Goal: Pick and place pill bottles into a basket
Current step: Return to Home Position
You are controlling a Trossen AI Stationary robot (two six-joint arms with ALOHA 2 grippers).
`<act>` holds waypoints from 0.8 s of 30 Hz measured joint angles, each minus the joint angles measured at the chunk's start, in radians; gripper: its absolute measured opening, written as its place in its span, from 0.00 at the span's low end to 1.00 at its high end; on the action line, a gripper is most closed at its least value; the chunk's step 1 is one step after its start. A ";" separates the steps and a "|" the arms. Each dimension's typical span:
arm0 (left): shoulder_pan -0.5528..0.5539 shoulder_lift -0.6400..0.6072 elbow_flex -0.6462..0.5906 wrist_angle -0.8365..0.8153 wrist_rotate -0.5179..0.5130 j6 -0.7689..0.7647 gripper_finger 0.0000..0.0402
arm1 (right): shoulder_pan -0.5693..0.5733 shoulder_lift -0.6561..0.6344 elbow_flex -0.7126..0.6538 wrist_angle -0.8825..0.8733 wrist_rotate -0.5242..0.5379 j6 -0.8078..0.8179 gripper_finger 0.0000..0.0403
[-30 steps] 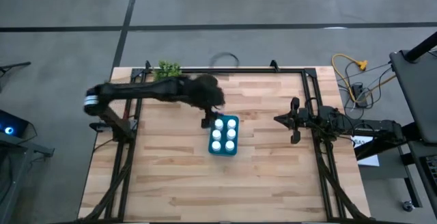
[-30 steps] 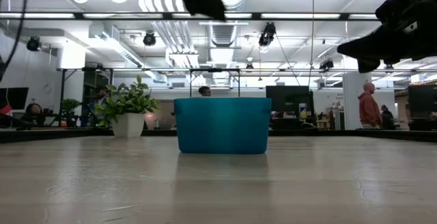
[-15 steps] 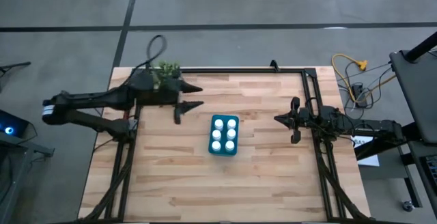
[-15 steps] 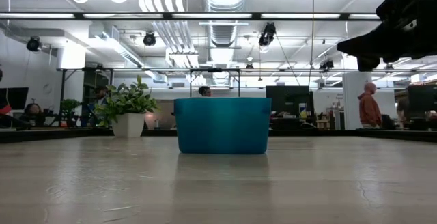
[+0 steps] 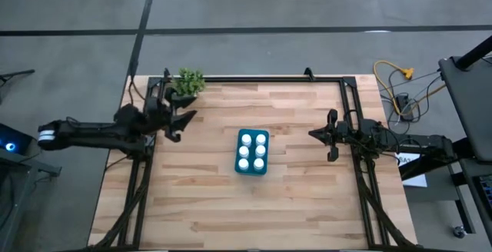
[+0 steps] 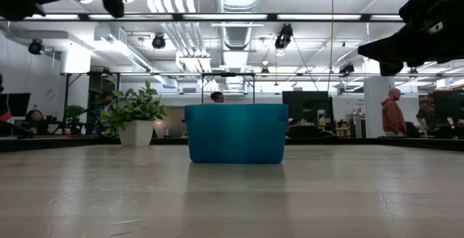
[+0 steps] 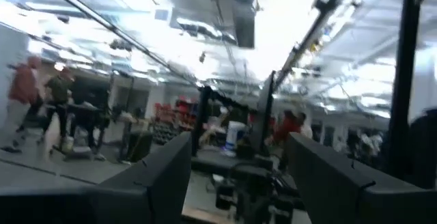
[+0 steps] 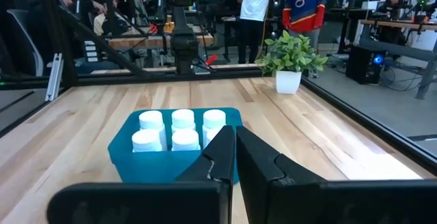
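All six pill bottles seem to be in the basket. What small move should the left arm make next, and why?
Probably retract the left gripper, open near the plant, to its rest pose: six pill bottles fill the basket, none lies on the table, and the right gripper sits parked.

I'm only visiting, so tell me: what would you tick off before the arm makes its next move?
1. Six small white round-capped pill bottles inside the teal rectangular plastic basket: ok.
2. No bottle lying on the wooden table: ok.
3. Left gripper open and empty: ok.
4. Left gripper clear of the basket, near the table's left edge: ok.
5. Right gripper shut, empty, parked at the right side: ok.
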 joint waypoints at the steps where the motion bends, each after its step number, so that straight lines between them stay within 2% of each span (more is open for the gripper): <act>1: 0.001 -0.028 -0.016 0.000 -0.014 0.001 0.55 | 0.000 0.000 0.000 0.000 0.000 0.000 0.02; 5: 0.004 -0.128 -0.084 -0.043 -0.042 0.003 0.55 | 0.000 0.000 0.000 0.000 0.000 0.000 0.02; 9: 0.004 -0.295 -0.138 -0.140 -0.081 0.002 0.55 | 0.000 0.000 0.000 0.000 0.000 0.000 0.02; 15: 0.004 -0.450 -0.126 -0.346 -0.098 0.032 0.55 | 0.000 0.001 0.000 0.000 -0.001 0.001 0.02; 19: 0.004 -0.535 -0.127 -0.511 -0.121 0.028 0.55 | 0.000 0.000 0.000 -0.001 -0.001 0.001 0.02; 24: 0.004 -0.582 -0.160 -0.537 -0.133 -0.002 0.55 | 0.000 0.000 0.000 -0.001 -0.001 0.002 0.02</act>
